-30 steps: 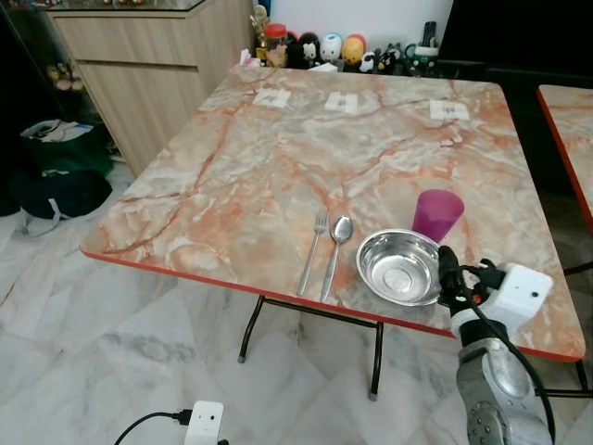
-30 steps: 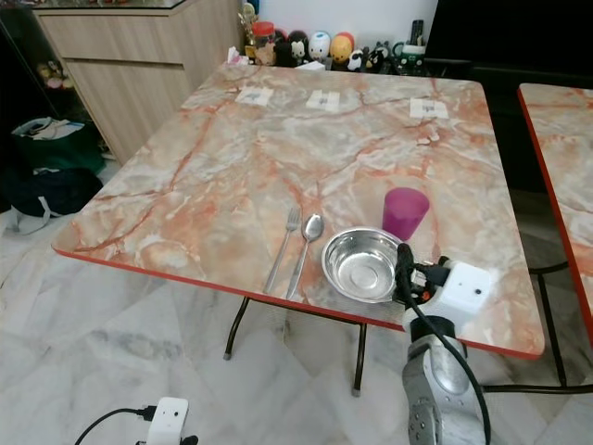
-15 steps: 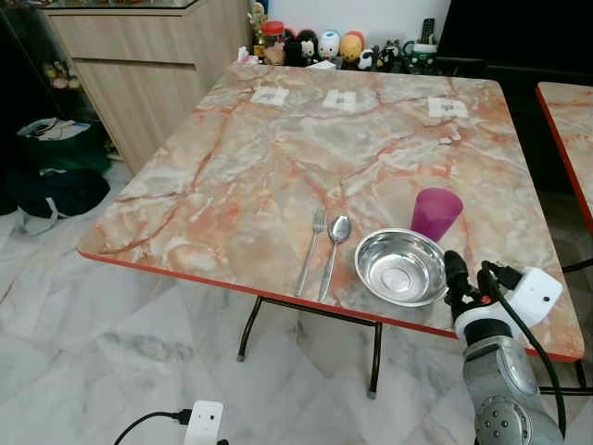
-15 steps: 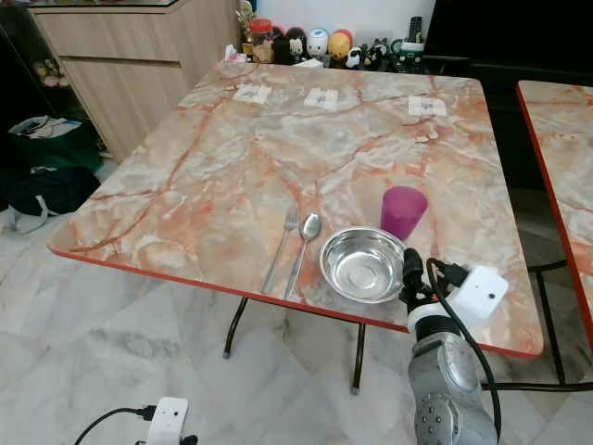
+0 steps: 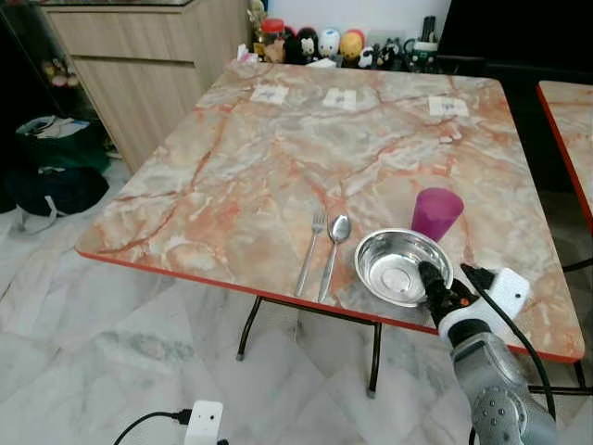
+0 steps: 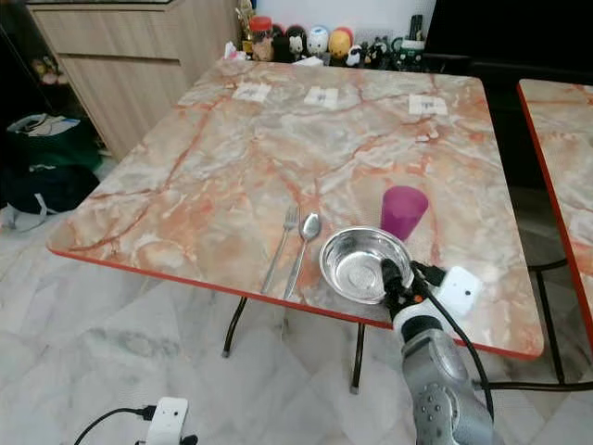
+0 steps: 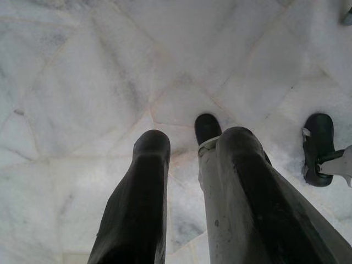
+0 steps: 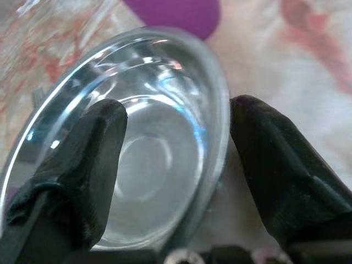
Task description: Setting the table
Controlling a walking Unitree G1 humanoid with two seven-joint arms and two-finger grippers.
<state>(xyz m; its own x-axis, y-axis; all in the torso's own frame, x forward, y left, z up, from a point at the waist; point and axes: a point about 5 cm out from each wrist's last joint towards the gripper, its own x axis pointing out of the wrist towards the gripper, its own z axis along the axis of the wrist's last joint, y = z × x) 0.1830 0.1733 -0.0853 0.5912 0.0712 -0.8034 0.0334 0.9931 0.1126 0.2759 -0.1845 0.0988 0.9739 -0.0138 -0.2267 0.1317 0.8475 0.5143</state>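
Note:
A steel bowl (image 5: 400,269) stands near the front right edge of the marble table (image 5: 232,185). Just behind the bowl is an upright purple cup (image 5: 436,213). To its left a fork (image 5: 312,252) and a spoon (image 5: 334,252) lie side by side. My right gripper (image 5: 434,284) is open at the bowl's near right rim. In the right wrist view one finger (image 8: 93,148) is over the bowl's (image 8: 154,159) inside and the other finger (image 8: 275,159) is outside the rim. My left gripper (image 7: 192,143) hangs open over the floor.
Three paper cards (image 5: 341,100) lie at the table's far side, with figurines (image 5: 324,44) behind them. A wooden cabinet (image 5: 139,65) and dark bags (image 5: 56,176) are at the left. A second table (image 5: 570,120) stands at the right. The white camera housing on my left gripper is above the marble floor.
My right gripper has moved left toward the bowl, from beside it to over its near right rim. Bowl, cup, fork and spoon have stayed put.

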